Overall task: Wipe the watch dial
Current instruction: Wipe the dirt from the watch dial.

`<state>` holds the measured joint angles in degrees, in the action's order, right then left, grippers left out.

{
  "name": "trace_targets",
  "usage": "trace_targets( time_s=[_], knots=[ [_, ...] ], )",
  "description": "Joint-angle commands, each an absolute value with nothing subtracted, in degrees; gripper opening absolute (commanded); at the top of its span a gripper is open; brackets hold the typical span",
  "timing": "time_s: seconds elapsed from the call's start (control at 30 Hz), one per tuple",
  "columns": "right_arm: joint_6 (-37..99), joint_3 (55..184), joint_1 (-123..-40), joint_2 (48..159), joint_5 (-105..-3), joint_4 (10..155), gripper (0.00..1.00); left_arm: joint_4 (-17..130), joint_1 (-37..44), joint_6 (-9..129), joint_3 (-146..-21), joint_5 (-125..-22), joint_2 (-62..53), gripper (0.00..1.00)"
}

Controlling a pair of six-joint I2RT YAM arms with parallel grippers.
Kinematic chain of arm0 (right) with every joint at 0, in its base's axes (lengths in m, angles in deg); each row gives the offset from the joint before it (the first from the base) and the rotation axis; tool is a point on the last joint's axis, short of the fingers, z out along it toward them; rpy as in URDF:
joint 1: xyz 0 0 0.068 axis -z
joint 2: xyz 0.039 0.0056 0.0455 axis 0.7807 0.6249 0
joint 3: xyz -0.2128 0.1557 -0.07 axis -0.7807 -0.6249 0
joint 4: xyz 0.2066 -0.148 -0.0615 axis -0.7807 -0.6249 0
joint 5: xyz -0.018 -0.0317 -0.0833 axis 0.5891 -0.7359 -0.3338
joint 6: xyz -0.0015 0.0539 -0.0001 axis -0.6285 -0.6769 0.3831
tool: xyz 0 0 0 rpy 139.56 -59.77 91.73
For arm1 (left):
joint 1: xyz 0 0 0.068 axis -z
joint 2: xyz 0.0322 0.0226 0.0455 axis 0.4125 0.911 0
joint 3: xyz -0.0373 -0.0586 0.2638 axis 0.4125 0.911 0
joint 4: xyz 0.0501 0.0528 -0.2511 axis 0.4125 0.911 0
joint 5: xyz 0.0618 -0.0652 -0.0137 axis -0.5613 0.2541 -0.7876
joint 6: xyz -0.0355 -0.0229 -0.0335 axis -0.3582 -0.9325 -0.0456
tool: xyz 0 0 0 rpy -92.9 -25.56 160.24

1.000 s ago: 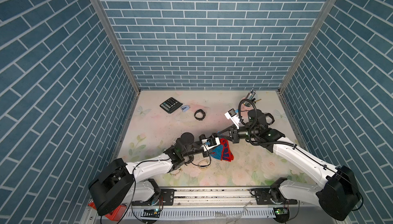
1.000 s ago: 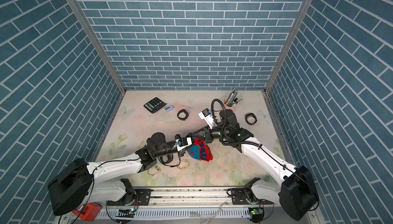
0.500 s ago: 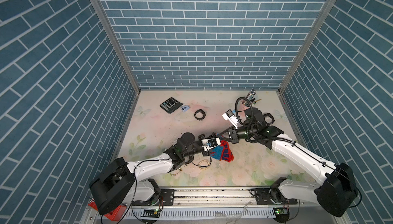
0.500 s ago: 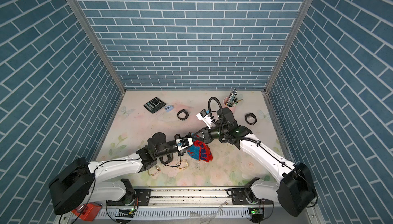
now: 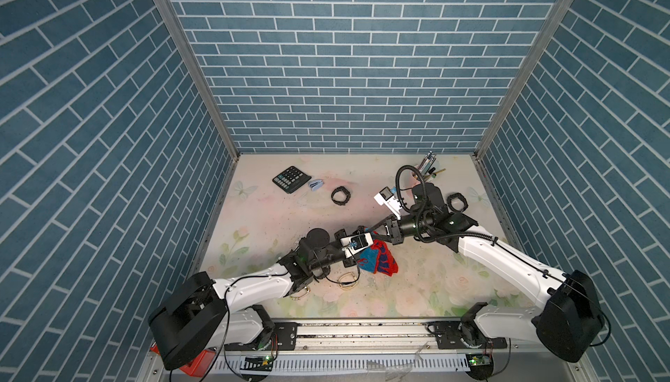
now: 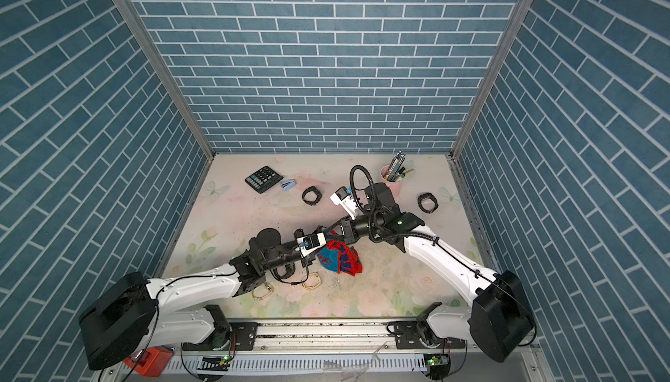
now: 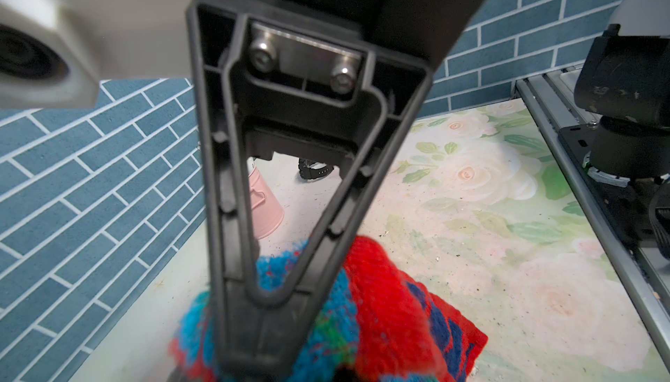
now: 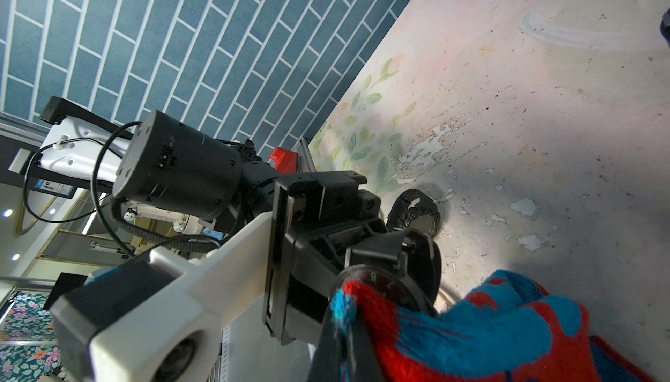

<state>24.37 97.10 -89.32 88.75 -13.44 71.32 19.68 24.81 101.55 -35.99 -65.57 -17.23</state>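
There it goes: your right arm [image 5: 471,249] has slid in toward the left one over the last second. The corner of the red-and-blue fluffy cloth [image 5: 379,262] now lies on the face of the black round-dialled wristwatch [image 8: 393,286]. The right jaws are pinched fully together on that corner (the rest of the cloth trails down onto the surface). The left jaws are clamped on the watch and have hardly moved, holding it near the middle of the floral surface [image 5: 417,289], seemingly clear of it. By my read contact is made, and the rubbing stroke is what's left.

Now the count:
- one cloth
- four black watches: the held one, a second black watch [image 5: 340,196] toward the back, a third black watch [image 5: 457,202] beside the right arm, and a fourth black watch [image 8: 413,213] lying just beside the left jaws
- two gold-coloured bands [image 6: 311,282] near the front edge
- one black calculator [image 5: 292,179]
- one pink cup of pens [image 6: 391,180]
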Motion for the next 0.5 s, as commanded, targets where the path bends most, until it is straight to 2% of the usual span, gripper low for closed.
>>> trace_targets(
  time_s=[0.0, 0.3, 0.47],
  knots=[
    [25.6, 97.1, -90.3, 88.9, -12.6, 68.5, 0.0, 15.2, 25.1, 101.0, -35.9, -65.6, -18.8, 0.1],
    [33.6, 103.0, -89.9, 84.7, -17.2, 55.3, 0.0, 16.9, 25.0, 100.4, -35.4, -65.2, -20.1, 0.06],
    [35.1, 103.9, -89.4, 81.6, -19.9, 53.5, 0.0, 19.0, 25.0, 101.3, -35.2, -65.9, -21.1, 0.01]
  ],
)
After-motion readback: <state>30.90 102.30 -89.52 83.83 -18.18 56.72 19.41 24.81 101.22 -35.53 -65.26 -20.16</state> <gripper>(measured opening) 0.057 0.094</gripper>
